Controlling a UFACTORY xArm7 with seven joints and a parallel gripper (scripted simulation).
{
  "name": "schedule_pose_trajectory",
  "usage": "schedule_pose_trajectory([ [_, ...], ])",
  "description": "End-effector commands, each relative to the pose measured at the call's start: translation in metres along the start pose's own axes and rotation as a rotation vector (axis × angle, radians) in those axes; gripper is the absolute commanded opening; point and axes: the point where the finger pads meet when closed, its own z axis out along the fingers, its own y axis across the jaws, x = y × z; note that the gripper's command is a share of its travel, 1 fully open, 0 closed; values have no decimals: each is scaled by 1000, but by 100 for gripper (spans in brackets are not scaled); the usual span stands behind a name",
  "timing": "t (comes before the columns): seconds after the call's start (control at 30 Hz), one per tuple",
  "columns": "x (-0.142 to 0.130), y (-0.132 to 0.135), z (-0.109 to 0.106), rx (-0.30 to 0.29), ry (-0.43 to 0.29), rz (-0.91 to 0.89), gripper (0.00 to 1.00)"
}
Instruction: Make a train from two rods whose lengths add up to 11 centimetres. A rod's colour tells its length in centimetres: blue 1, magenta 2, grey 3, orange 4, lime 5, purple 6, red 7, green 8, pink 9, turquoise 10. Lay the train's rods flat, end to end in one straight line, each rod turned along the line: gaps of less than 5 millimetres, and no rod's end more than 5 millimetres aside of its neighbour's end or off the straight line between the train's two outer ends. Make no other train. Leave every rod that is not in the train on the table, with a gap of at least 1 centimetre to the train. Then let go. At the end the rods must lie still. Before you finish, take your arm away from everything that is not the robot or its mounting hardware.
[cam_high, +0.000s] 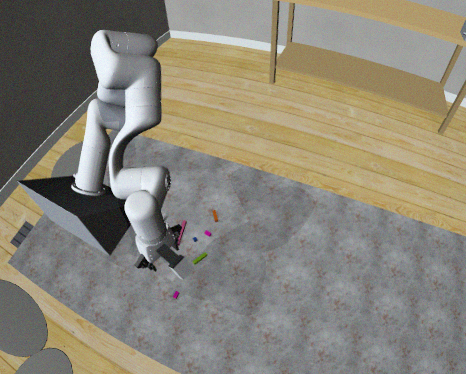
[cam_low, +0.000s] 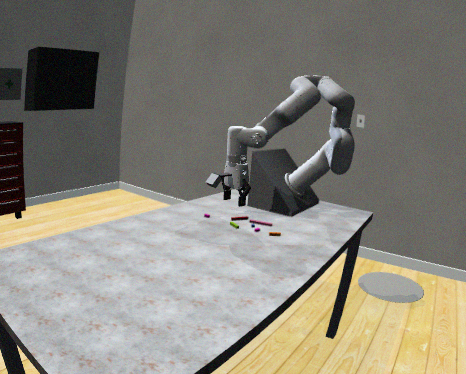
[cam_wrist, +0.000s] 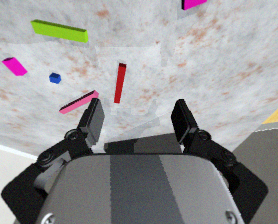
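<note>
My gripper (cam_high: 161, 250) (cam_low: 234, 200) (cam_wrist: 138, 107) is open, empty and above the table. A red rod (cam_low: 239, 218) (cam_wrist: 120, 84) lies ahead of the fingers in the wrist view; the gripper hides it in the top view. A pink rod (cam_high: 183, 231) (cam_low: 261, 223) (cam_wrist: 79, 102) lies apart from it. A lime rod (cam_high: 200, 258) (cam_low: 234, 225) (cam_wrist: 60, 31), a blue one (cam_high: 195, 239) (cam_low: 253, 225) (cam_wrist: 55, 78) and an orange one (cam_high: 215, 216) (cam_low: 275, 234) lie separately. One magenta rod (cam_high: 208, 233) (cam_low: 257, 230) (cam_wrist: 15, 66) is near the blue; another magenta rod (cam_high: 176, 295) (cam_low: 207, 215) (cam_wrist: 194, 4) lies alone.
The rods lie on the grey mottled table (cam_high: 350, 300) (cam_low: 150, 280). The arm's dark wedge-shaped base (cam_high: 95, 215) (cam_low: 272, 180) stands at the table's end, beside the rods. A wooden shelf (cam_high: 360, 75) stands beyond the table.
</note>
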Motion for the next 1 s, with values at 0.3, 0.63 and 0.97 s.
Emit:
schedule_pose_trajectory([
  [0.3,12,8,-3,6,22,-422,100],
  [0.63,19,12,-5,3,34,-694,100],
  [0.97,28,16,-8,-5,51,-996,100],
])
